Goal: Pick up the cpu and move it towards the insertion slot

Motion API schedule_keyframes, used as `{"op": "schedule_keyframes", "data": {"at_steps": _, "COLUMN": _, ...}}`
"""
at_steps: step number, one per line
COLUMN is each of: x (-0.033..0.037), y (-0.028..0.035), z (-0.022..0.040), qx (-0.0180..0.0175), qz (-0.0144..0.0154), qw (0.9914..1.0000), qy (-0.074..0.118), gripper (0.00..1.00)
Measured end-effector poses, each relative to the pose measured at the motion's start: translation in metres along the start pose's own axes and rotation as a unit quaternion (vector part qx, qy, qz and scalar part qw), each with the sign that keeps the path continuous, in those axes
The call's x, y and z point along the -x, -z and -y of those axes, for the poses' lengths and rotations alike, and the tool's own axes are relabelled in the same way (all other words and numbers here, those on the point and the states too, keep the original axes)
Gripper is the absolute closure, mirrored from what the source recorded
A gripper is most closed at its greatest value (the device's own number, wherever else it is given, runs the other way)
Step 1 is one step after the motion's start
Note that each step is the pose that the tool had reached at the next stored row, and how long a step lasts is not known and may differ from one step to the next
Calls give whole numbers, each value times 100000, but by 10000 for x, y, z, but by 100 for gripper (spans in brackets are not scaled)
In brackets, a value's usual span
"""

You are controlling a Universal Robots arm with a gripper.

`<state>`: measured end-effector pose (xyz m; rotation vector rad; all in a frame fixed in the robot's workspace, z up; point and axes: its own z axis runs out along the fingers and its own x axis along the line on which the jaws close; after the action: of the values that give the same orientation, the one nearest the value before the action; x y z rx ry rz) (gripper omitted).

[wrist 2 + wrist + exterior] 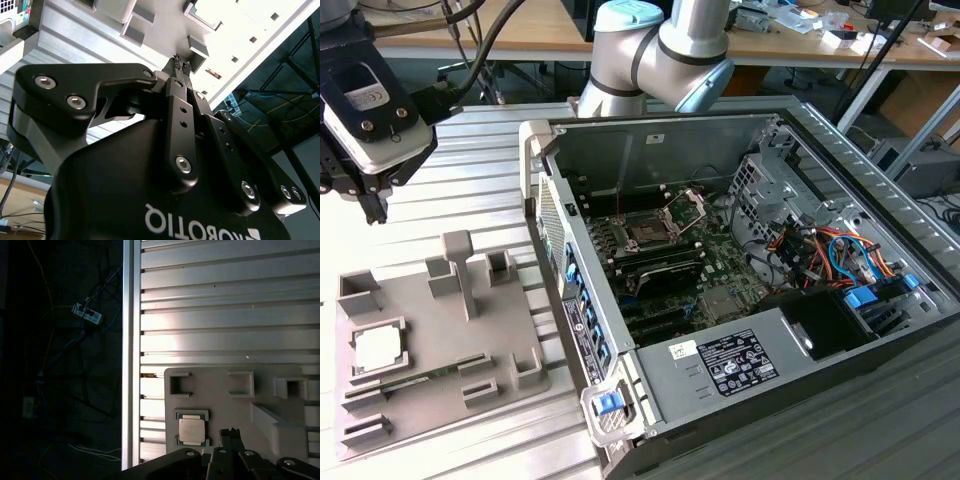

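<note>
Ribbed aluminium counter [470,190] carries a grey tray [440,345] and an open computer case [750,350]. The cpu [191,430] lies flat in a tray pocket at the exterior view's left, well apart from the insertion slot [647,232] inside the case. The pincer [230,432] hangs above the tray, its tips seemingly pressed together on nothing.

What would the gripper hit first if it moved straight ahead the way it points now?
The gripper would probably meet the grey tray first, on bare surface beside the chip; depth is unclear.
</note>
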<state>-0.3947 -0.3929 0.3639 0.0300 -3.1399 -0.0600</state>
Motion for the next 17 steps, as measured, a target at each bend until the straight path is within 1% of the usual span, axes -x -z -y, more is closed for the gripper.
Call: {"op": "schedule_keyframes", "data": {"at_steps": 17, "x": -21, "y": -27, "z": 2, "qx": 1, "qz": 6, "qw": 100000, "qy": 0, "gripper": 89}}
